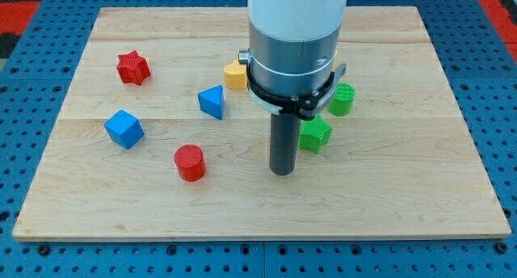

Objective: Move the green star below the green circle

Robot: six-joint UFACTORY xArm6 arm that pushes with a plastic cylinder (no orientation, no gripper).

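The arm's big grey body is blocking part of the yellow block (235, 74) and the green circle (342, 99). The green star (315, 135) is sitting just below that circle, just off the rod's right side. My tip (281, 172), a bare end effector holding nothing, is resting on the pale wooden worktop (404, 189), over blue pegboard (493, 108).

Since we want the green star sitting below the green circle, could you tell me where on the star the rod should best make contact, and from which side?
There is nothing to grip with, so push. The green star already lies just below and left of the green circle. My tip sits at the star's lower left. I would probably press the star's left side, nudging it gently toward the view's right until it sits under the circle.
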